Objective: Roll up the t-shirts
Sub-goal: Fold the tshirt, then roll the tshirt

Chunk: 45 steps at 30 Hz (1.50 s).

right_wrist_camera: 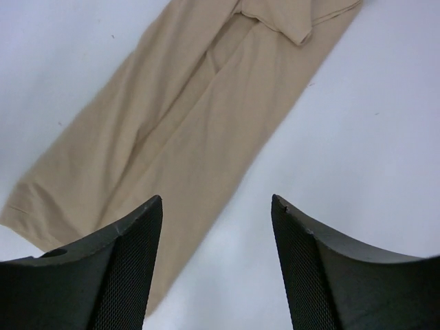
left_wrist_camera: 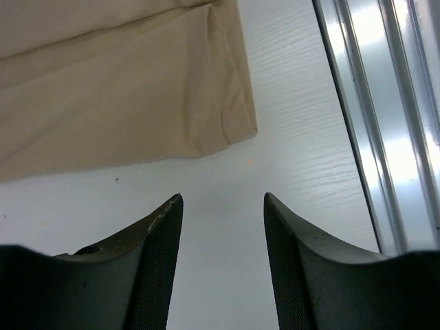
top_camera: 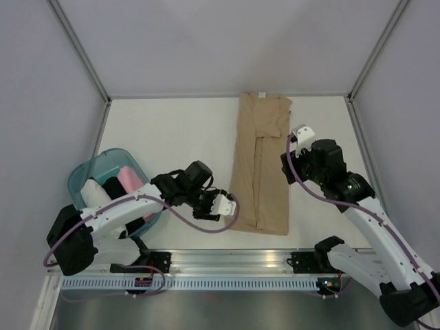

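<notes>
**Both jaws open, tan shirt flat on bench**

The tan t-shirt (top_camera: pixel 261 165) lies in the middle of the bench (top_camera: pixel 165 130). It is folded lengthwise into a long narrow strip, with the neck end at the far edge and the hem end near my bases. It is not rolled. The sleeve flaps are tucked in at the far end.

My left jaws are open with nothing between them. They sit low over bare bench just beside the near-left corner of the shirt, not touching the cloth. In my left wrist view the hem corner is ahead of the tips, and the metal rail (left_wrist_camera: pixel 385 103) runs along the right side.

My right jaws are open wide and hold nothing. They are at the right edge of the strip, toward its far half. In my right wrist view the cloth runs under the left finger and bare bench is under the right one. They do not touch the cloth.

The teal basket (top_camera: pixel 102 155) sits at the left, well apart from the shirt. It holds a pink bundle (top_camera: pixel 128 180), a white bundle (top_camera: pixel 95 192) and something dark between them.
</notes>
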Available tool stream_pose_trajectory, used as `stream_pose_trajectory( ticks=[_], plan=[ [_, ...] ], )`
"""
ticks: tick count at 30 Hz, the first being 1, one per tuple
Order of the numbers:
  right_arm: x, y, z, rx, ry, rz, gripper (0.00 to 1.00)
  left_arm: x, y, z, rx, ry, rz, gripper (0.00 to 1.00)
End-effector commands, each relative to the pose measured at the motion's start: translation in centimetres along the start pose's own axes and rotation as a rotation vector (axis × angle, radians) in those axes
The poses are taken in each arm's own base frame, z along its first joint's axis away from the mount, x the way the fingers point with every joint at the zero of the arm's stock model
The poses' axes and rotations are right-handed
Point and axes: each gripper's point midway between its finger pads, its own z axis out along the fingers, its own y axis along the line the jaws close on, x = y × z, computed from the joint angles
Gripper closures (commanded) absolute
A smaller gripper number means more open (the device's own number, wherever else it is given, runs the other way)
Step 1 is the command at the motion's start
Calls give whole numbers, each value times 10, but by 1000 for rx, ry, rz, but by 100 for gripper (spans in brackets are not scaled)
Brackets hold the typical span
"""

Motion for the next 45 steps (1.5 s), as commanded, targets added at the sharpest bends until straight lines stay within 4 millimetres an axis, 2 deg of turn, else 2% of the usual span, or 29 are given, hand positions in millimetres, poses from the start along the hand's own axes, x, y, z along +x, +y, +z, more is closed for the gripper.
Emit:
stream_pose_trajectory(
  ticks=[1, 2, 3, 4, 6, 7, 9, 10, 13, 15, 18, 23, 30, 33, 36, 38, 39, 41, 42, 45],
  plan=[
    [29, -10, -10, 8, 20, -236, 30, -23, 8, 31, -52, -157, 430, 43],
    [32, -5, -11, -28, 8, -261, 29, -25, 9, 36, -72, -160, 470, 43],
    [35, -1, -14, -61, -7, -324, 27, -16, 6, 45, -76, -134, 491, 43],
    [47, 6, -13, -113, 17, -373, 26, -21, 12, 48, -110, -145, 512, 43],
    [65, 9, -11, -167, 71, -479, 26, -13, 12, 58, -93, -117, 513, 42],
    [95, 16, -12, -293, 145, -674, 26, -11, 14, 62, -89, -106, 511, 42],
    [134, 23, -16, -445, 244, -844, 29, -9, 21, 66, -103, -82, 502, 42],
    [163, 26, -21, -540, 317, -917, 30, -4, 21, 72, -92, -65, 496, 41],
    [199, 37, -24, -664, 392, -963, 36, 3, 27, 78, -108, -30, 501, 41],
    [213, 44, -24, -715, 409, -968, 38, 5, 29, 80, -109, -21, 494, 41],
    [216, 58, -22, -792, 376, -1023, 39, 10, 22, 85, -78, -21, 478, 41],
    [220, 82, -16, -888, 292, -1083, 36, 18, -1, 95, -6, -31, 476, 41],
    [237, 91, -4, -929, 296, -1130, 37, 19, -3, 104, 17, -19, 441, 43],
    [246, 91, -2, -941, 327, -1130, 42, 19, -5, 108, 34, -24, 455, 46],
    [251, 86, -1, -916, 347, -1135, 54, 21, -7, 109, 42, -22, 446, 56],
    [249, 86, 1, -905, 344, -1126, 67, 20, -9, 110, 51, -29, 429, 68],
    [249, 86, 1, -897, 351, -1113, 76, 17, -8, 108, 48, -36, 417, 78],
    [248, 86, 2, -887, 357, -1099, 83, 13, -8, 107, 47, -45, 391, 88],
    [242, 87, 3, -880, 347, -1089, 87, 9, -8, 105, 45, -53, 375, 97],
    [225, 96, -4, -906, 326, -1027, 90, -7, -5, 96, 39, -76, 257, 98]
  ],
)
